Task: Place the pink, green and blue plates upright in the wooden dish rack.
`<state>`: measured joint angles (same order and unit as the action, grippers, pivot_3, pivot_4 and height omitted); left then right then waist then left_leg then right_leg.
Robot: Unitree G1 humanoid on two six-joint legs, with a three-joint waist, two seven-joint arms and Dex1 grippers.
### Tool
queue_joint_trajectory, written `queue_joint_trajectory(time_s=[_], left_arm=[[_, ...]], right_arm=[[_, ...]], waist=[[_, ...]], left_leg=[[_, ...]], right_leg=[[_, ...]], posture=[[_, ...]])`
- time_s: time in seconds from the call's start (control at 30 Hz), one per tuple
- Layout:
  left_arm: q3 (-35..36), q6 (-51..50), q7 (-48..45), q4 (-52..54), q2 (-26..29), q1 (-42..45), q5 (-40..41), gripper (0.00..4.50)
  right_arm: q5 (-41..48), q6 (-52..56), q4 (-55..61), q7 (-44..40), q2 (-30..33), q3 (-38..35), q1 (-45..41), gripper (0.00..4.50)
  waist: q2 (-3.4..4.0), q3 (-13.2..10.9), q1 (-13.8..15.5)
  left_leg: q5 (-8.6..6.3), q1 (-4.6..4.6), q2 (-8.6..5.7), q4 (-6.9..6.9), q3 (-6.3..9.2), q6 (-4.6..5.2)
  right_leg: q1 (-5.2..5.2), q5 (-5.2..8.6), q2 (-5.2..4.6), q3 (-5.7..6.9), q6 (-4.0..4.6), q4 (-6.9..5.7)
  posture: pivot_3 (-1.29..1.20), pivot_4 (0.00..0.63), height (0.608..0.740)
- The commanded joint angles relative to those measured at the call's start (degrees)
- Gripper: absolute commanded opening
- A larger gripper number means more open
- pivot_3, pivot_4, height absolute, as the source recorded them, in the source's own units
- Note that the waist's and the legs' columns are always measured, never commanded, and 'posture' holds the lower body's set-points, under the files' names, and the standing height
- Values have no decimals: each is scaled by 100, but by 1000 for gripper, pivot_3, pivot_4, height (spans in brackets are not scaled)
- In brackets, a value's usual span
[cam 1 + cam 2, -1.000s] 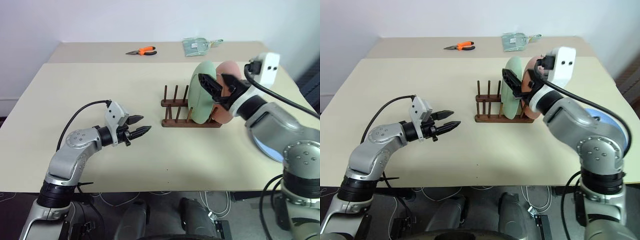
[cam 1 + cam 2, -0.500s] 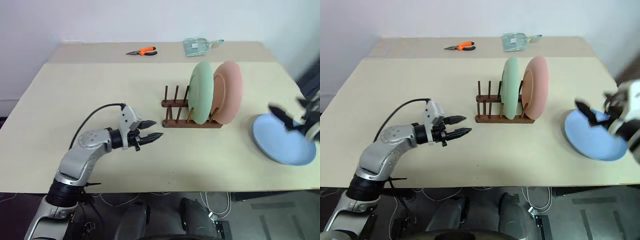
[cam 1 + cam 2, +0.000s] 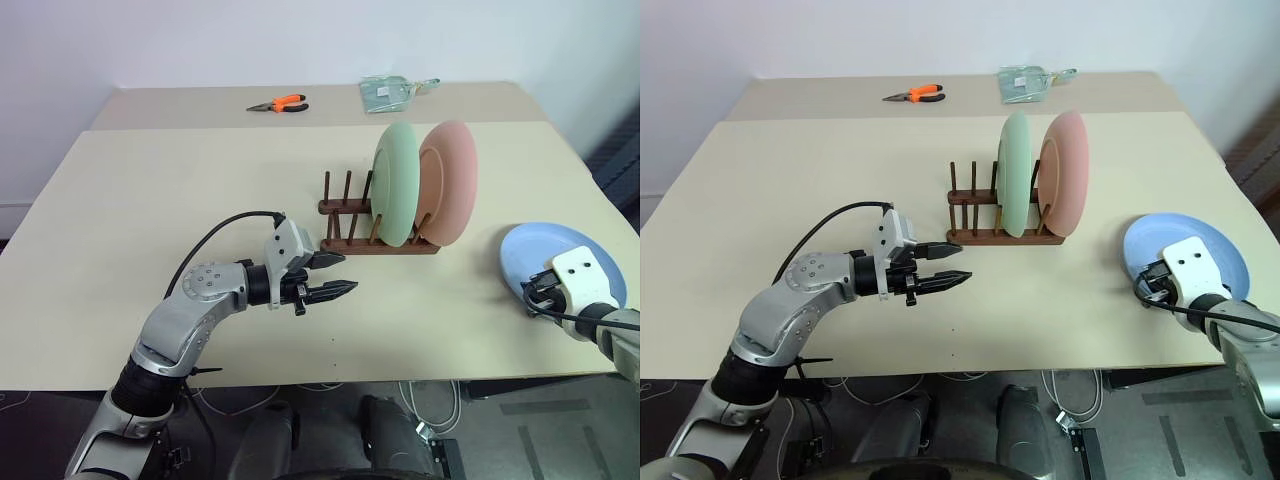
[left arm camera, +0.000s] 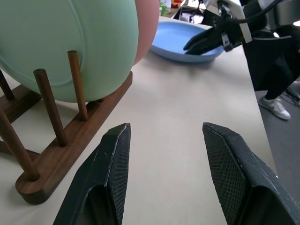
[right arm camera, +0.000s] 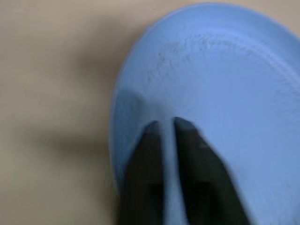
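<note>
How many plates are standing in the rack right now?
2: the green plate and the pink plate stand upright side by side at one end of the wooden dish rack. The blue plate lies flat on the table.

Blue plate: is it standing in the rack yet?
No, the blue plate lies flat on the table, off to the right of the wooden dish rack, which holds the green and pink plates.
</note>
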<state>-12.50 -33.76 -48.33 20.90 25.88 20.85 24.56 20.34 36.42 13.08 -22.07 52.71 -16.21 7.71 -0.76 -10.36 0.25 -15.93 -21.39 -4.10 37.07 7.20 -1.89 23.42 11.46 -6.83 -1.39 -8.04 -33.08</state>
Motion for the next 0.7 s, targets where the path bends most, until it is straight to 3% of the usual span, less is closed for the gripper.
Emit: queue_joint_trajectory(time_s=[0.03, 0.1, 0.2, 0.33, 0.47, 0.63, 0.7], left_arm=[[77, -27, 16, 246, 29, 28, 109, 2492], [82, -40, 21, 251, 30, 27, 99, 2492], [93, -52, 29, 250, 28, 27, 98, 2492], [73, -34, 27, 219, 7, 39, 89, 2492], [51, -13, 35, 178, -37, 63, 75, 2492], [43, -5, 56, 189, -73, 49, 66, 2492], [57, -12, 63, 221, -57, 21, 73, 2492]], right_arm=[[-214, -159, 94, -65, -50, -173, -135, 31], [-230, -203, 119, -133, -65, -268, -197, 31], [-51, -241, 302, -253, -115, -590, -395, 805], [666, 338, 830, -615, -336, -830, -461, 2833], [609, 738, 985, -601, -387, -621, -309, 2833], [-344, 591, 559, -196, -323, 32, -214, 2833], [-578, 498, 424, -141, -316, 129, -196, 2302]], waist=[[0, 0, 16], [0, 0, 34], [0, 0, 45], [0, 0, 47], [-3, 0, 57], [-2, 0, 51], [-2, 0, 50]], left_leg=[[0, 0, 0, 0, 0, 0], [0, 0, 0, 0, 0, 0], [0, 0, 0, 1, 0, 0], [0, 1, 1, 1, 4, 0], [0, -1, 0, 1, 9, 0], [0, -1, -1, 3, 9, 0], [0, -2, -1, 3, 8, 0]], right_leg=[[0, 0, 0, 0, 0, 0], [0, 0, 0, 0, -1, 0], [0, 0, 0, 0, -1, 0], [-1, 0, 2, 1, -1, -1], [-3, 0, 3, 3, -1, -1], [-2, 1, 2, 3, 0, -1], [-1, 1, 2, 3, 0, -1]], posture=[[0, 150, 740], [0, 150, 740], [0, 150, 740], [0, 150, 740], [0, 150, 740], [0, 150, 740], [0, 150, 740]])
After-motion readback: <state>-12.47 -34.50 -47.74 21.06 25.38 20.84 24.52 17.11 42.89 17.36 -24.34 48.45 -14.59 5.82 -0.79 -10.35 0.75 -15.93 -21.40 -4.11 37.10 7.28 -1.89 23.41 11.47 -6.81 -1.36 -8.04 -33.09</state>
